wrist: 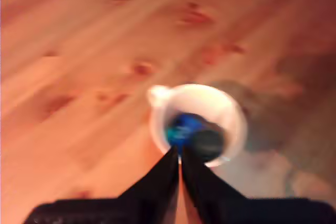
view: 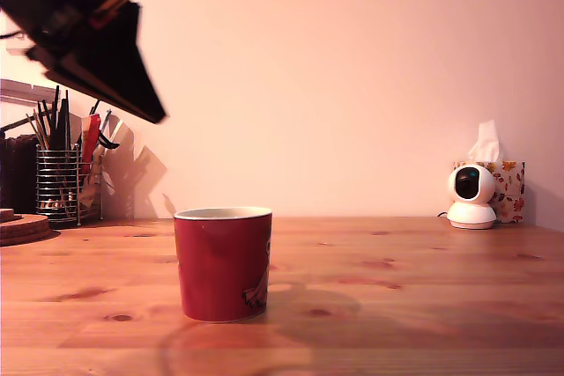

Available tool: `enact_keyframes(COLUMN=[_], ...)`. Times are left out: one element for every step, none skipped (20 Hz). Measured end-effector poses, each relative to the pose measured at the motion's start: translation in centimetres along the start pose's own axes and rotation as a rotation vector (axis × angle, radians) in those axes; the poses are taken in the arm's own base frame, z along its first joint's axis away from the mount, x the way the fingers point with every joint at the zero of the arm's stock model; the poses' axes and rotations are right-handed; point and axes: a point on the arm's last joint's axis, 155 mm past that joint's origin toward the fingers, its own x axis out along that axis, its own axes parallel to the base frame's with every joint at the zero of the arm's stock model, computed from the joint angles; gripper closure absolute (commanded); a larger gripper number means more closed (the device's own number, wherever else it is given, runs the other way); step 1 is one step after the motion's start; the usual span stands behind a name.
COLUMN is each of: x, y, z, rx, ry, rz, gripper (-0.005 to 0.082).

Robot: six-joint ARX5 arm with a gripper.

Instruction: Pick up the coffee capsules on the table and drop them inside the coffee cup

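Observation:
A red coffee cup (view: 222, 261) with a cream rim stands on the reddish-brown wooden table (view: 397, 305), left of centre in the exterior view. Seen from above in the blurred wrist view, the coffee cup (wrist: 157, 124) holds a dark blue capsule (wrist: 184, 127) and a dark grey-brown capsule (wrist: 207, 141) side by side inside it. My gripper (wrist: 179, 157) hangs high above the cup, its two black fingers pressed together with nothing between them. In the exterior view the gripper (view: 152, 114) is a dark shape at the upper left, well above the table.
A wire-mesh utensil holder (view: 63, 184) with pens stands at the back on the exterior view's left, beside a round wooden coaster (view: 22, 226). At the back right sit a small white camera (view: 471, 195) and a patterned tissue box (view: 509, 187).

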Motion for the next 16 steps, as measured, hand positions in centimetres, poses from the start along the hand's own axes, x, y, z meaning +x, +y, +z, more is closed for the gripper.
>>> enact_keyframes(x=[-0.4, -0.8, -1.3, -1.7, -2.2, -2.6, -3.1, -3.6, -4.2, -4.8, -5.5, -6.1, -6.7, -7.2, -7.6, -8.1], y=[0.8, 1.7, 2.5, 3.4, 4.3, 5.3, 6.2, 7.0, 7.8, 8.5, 9.2, 9.9, 10.6, 11.1, 11.7, 12.2], z=[0.2, 0.5, 0.9, 1.2, 1.4, 1.6, 1.6, 1.7, 1.7, 1.6, 1.6, 1.5, 1.2, 0.6, 0.0, -0.5], rx=[-0.014, -0.029, -0.044, -0.061, -0.077, -0.093, -0.107, -0.12, -0.134, -0.151, -0.169, -0.18, -0.192, -0.206, -0.228, -0.234], ry=[-0.013, -0.029, -0.051, -0.073, -0.09, -0.102, -0.116, -0.13, -0.146, -0.163, -0.184, -0.205, -0.223, -0.232, -0.246, -0.256], rz=[0.019, 0.036, 0.052, 0.064, 0.082, 0.103, 0.126, 0.149, 0.172, 0.193, 0.216, 0.248, 0.282, 0.311, 0.342, 0.376], gripper=[0.0793, 0.0793, 0.0793, 0.0793, 0.0793, 0.0793, 0.0793, 0.0793, 0.0793, 0.0793, 0.0793, 0.0793, 0.0793, 0.0793, 0.0793, 0.0793])
